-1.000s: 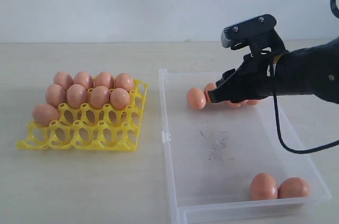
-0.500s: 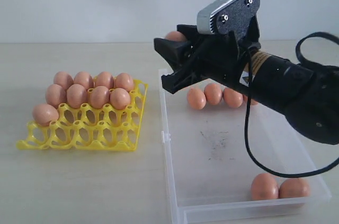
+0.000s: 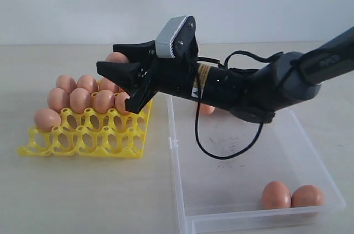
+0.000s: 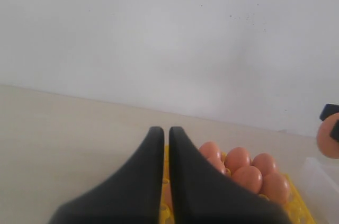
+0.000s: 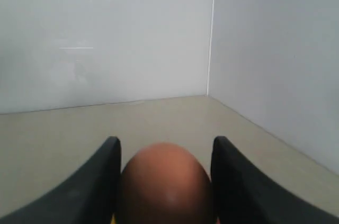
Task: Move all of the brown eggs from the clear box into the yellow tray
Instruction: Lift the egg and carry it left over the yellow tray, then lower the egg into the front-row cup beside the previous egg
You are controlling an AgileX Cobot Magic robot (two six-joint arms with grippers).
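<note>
Egg [image 3: 117, 57] sits pinched in the right tool [image 5: 166, 147], above the tray's [image 3: 83, 154] filled rows. We advise carrying it to an empty front cup [image 3: 74, 129], lowering until seated, then spreading the jaws gently, clear of seated eggs [image 3: 80, 100]. Left tool [image 4: 166, 134] is pressed together, idle.

I count 1 yellow tray [image 3: 83, 140] at left and 1 clear box [image 3: 171, 145] at right. In the tray I make out 8 brown eggs [image 3: 80, 100]; its far right corner is covered. 1 brown egg [image 3: 118, 57] sits in the right gripper [image 3: 110, 57]. In the box, 2 show at lower right and 1 peeks from behind the arm [image 3: 249, 93].
</note>
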